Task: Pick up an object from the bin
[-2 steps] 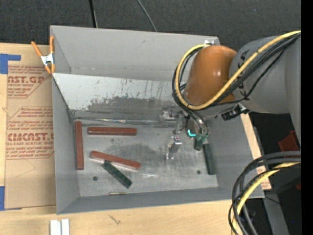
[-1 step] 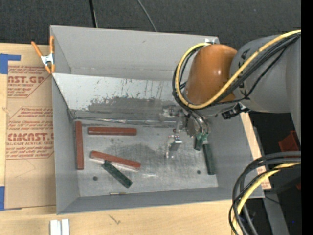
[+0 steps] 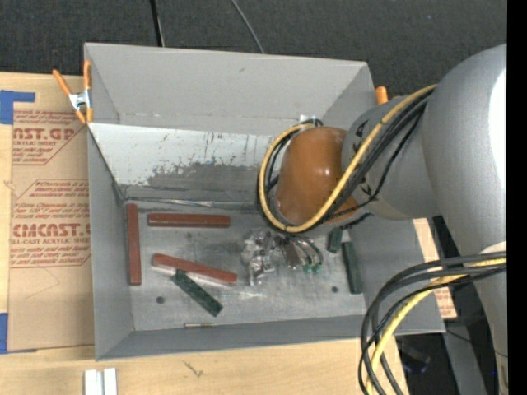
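The jaws of a silver robot arm (image 3: 469,138), which reached in from the right with its wrist under a rounded orange cover (image 3: 309,171) looped by yellow and black cables (image 3: 265,179), hung low over the floor of a grey metal bin (image 3: 222,81) with sloping walls, a little right of the floor's middle. Six slim, straight-sided bars lay loose on that floor: three reddish-brown and three dark green. The left reddish-brown bar (image 3: 132,243) ran front to back along the foot of the left wall. The back reddish-brown bar (image 3: 189,219) lay crosswise near the foot of the back wall. The tilted reddish-brown bar (image 3: 193,270) lay nearer the front, slanting down toward the right. The slanted dark green bar (image 3: 198,293) lay just in front of the tilted one, its upper end touching or all but touching it. The right dark green bar (image 3: 352,266) ran front to back by the right wall, on the other side of the jaws from the reddish-brown bars. The tilted reddish-brown bar was the thing nearest the jaws on the left, with its right end stopping just to their left and its length stretching away from them toward the left wall. The right dark green bar lay near on their right, apart from them. Whether the jaws stood wide or narrow could not be told, since the metal parts and wiring under the orange cover crowded together there.
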Robot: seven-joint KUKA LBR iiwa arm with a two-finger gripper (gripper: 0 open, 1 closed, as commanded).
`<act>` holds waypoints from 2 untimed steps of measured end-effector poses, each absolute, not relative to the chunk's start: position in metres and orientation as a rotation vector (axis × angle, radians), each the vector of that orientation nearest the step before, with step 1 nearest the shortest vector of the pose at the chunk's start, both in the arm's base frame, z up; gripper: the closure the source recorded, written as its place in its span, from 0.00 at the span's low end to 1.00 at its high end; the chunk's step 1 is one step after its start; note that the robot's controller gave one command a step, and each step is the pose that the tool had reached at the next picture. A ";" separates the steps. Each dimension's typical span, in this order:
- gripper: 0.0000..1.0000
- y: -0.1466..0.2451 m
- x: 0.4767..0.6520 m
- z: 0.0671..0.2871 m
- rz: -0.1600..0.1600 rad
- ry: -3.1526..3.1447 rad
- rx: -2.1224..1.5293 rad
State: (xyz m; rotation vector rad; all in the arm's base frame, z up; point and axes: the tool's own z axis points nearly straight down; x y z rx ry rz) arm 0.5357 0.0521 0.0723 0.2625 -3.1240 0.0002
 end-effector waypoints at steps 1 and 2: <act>0.00 0.053 0.538 0.072 -0.001 -3.139 0.262; 0.00 0.053 0.538 0.072 -0.002 -3.138 0.262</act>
